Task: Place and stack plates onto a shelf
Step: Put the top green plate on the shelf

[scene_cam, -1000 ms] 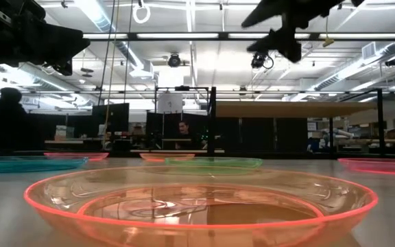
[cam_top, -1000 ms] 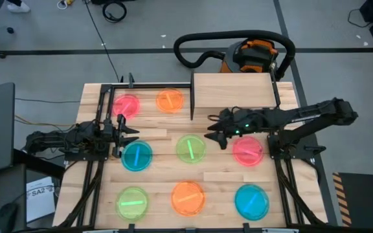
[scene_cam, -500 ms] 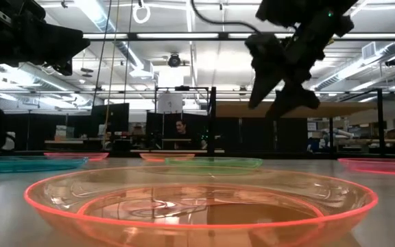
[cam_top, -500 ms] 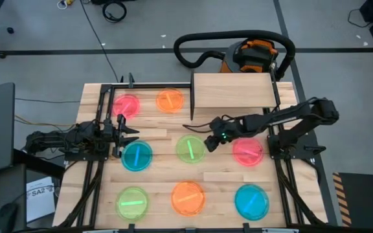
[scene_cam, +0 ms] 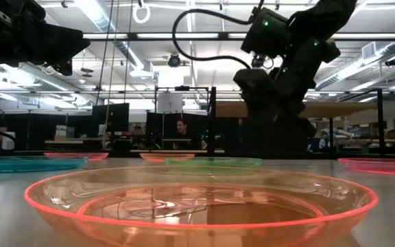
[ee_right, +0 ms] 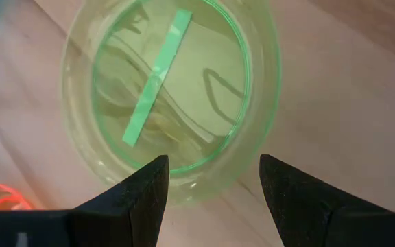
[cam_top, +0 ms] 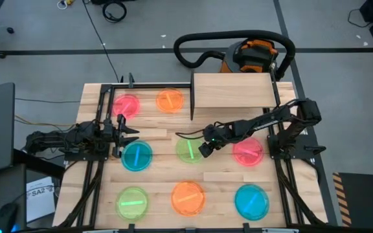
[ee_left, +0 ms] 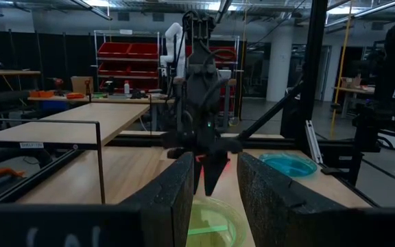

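Several translucent plates lie flat on the plank tabletop: pink (cam_top: 126, 105), orange (cam_top: 169, 99), blue (cam_top: 136, 156), green (cam_top: 190, 149), pink (cam_top: 247, 151), and more along the near edge. The shelf (cam_top: 233, 90), a light-wood board on a black frame, stands at the far right with nothing on it. My right gripper (cam_top: 204, 147) hangs open, slanting down over the middle green plate (ee_right: 170, 89), its fingers astride the rim nearest the right arm; I see no touch. My left gripper (cam_top: 125, 126) waits open at the left, pointing level.
A green plate (cam_top: 133, 202), an orange plate (cam_top: 188, 197) and a blue plate (cam_top: 251, 201) line the near edge. The orange one fills the low view's foreground (scene_cam: 201, 199). A black frame (cam_top: 102, 116) runs along the table's left and far sides. People sit in the room behind.
My right gripper has come down a good way, onto the middle green plate. It has tipped more steeply downward and rolled. Its fingers stay open. No plate has moved.
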Motion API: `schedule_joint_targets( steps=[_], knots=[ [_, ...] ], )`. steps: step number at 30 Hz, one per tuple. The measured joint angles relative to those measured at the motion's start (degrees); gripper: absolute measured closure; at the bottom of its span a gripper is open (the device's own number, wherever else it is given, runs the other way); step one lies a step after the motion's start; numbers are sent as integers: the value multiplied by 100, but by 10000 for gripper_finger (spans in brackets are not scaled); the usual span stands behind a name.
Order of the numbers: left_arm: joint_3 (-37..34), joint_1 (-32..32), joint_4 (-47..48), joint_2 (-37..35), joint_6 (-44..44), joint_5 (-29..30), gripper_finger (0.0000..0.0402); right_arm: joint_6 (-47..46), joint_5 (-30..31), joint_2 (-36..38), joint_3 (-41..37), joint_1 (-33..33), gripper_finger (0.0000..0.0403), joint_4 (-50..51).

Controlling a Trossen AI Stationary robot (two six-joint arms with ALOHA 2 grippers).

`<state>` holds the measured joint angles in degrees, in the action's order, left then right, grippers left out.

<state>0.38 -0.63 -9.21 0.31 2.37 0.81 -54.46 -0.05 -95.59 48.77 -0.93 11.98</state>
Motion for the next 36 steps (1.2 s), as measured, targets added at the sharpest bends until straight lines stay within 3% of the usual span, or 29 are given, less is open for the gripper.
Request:
schedule_joint_targets(
  steps=[21,36],
  knots=[
    [-1,0,-6,5,2,0,280,0,0,-417,21,-1,172,-368],
    [-2,-1,-7,5,2,-2,280,-2,28,-428,-2,4,306,-334]
  ],
)
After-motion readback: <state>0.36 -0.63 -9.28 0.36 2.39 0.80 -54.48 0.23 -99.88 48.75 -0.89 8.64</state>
